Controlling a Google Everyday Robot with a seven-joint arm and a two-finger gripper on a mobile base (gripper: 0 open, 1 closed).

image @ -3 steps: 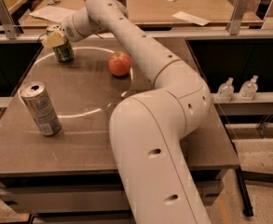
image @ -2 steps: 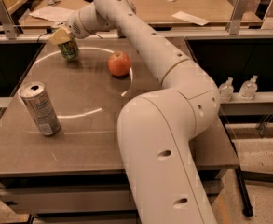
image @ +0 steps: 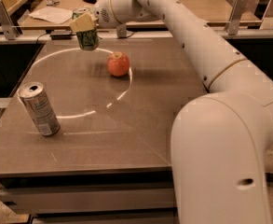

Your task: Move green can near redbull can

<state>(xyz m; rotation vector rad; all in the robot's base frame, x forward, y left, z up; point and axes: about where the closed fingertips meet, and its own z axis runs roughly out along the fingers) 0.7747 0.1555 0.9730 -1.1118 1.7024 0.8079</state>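
The green can [image: 87, 37] hangs in the air above the far part of the table, held upright. My gripper [image: 83, 21] is shut on the green can near its silver top, with one pale finger pad across the can's front. The redbull can [image: 39, 108] stands near the table's left edge, leaning slightly, well to the front left of the green can. My white arm reaches in from the right foreground and runs up and over to the gripper.
A red apple [image: 119, 64] lies on the brown table [image: 140, 125] just right of and below the held can. A rail with posts [image: 234, 8] and a bench with papers [image: 52, 14] stand behind the table. The table's left edge drops off beside the redbull can.
My gripper has lifted the green can off the table and carried it rightward and toward the apple. The redbull can and the apple have not moved.
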